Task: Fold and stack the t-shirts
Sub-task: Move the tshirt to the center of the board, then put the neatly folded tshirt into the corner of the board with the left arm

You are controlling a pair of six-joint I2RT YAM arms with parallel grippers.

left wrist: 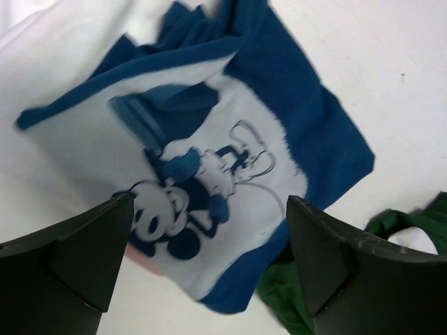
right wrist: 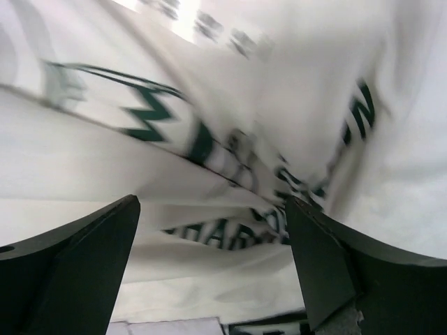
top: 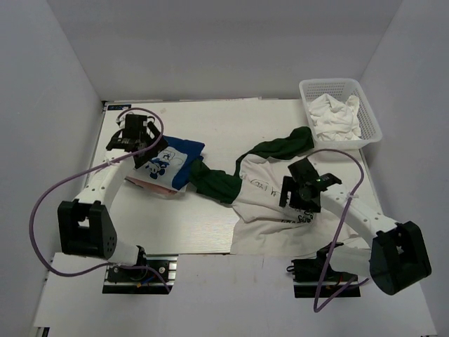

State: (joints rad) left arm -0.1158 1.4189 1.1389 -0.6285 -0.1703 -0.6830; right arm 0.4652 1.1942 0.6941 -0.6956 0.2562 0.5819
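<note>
1. Left pincer (left wrist: 209, 204): jaws spread, nothing between them. It hovers right over the blue-and-white cartoon shirt (left wrist: 216, 132).
2. That shirt looks folded into a compact packet. A pink shirt (top: 156, 188) lies beneath it, with only its edge showing on the near side of the left pincer. I read that as two shirts folded and stacked.
3. Right pincer (right wrist: 213, 204): jaws spread, pinching nothing. It is low over the printed chest of the white shirt with green sleeves (right wrist: 209, 105). The wrist view is blurred, so I cannot tell whether it touches the cloth.
4. The white shirt with green sleeves is not folded. The body is spread flat on the bench (top: 231, 119) under and around the right pincer, with both sleeves thrown out. One sleeve runs toward the stack and reaches its edge.
5. Left to do, my read: fold this shirt, then put it on the stack.
6. A white basket (top: 372, 116) sits beyond the right pincer, holding crumpled white cloth. I cannot tell whether it contains more shirts.
</note>
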